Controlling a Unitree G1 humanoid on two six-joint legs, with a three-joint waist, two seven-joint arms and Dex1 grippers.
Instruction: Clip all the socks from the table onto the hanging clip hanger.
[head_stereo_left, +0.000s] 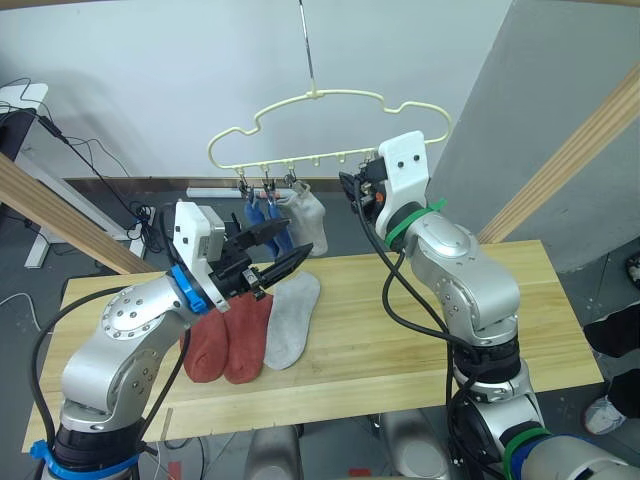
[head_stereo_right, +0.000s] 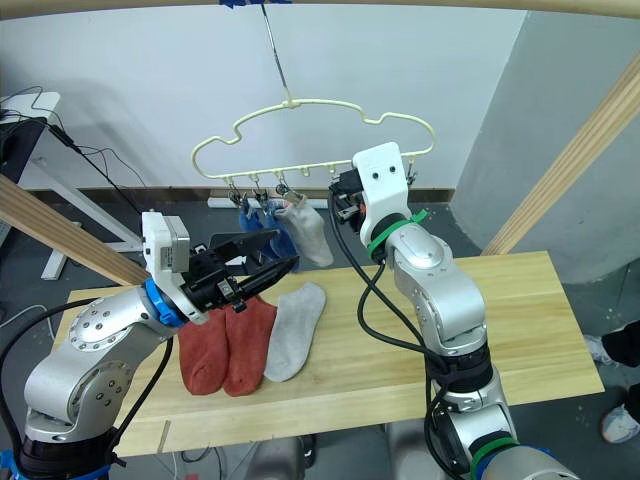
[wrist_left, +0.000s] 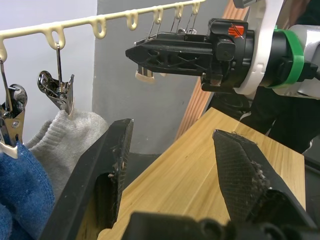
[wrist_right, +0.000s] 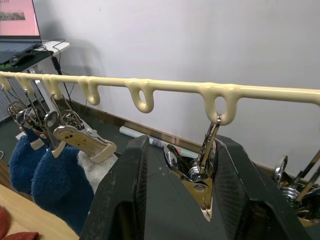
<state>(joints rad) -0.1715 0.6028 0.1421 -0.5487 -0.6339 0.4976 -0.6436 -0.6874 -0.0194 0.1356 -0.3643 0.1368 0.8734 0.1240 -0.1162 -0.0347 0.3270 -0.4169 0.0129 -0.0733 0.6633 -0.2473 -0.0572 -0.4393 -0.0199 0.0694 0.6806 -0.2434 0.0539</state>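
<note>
Pale-yellow clip hanger (head_stereo_left: 330, 130) hanging by its hook above the table (head_stereo_left: 420, 320). Three socks already clipped at its left end: two blue (head_stereo_left: 262, 215), one light grey (head_stereo_left: 308, 215). Three more flat on the table: two rust-red (head_stereo_left: 228, 338) side by side, one light grey (head_stereo_left: 290, 318) just beside them. Left gripper (head_stereo_left: 282, 248) raised over those, fingers partly open, empty. Right gripper (wrist_right: 180, 200) up at the hanger rail, fingers parted around a bare metal clip (wrist_right: 200, 182), not pinching it. No legible writing anywhere.
</note>
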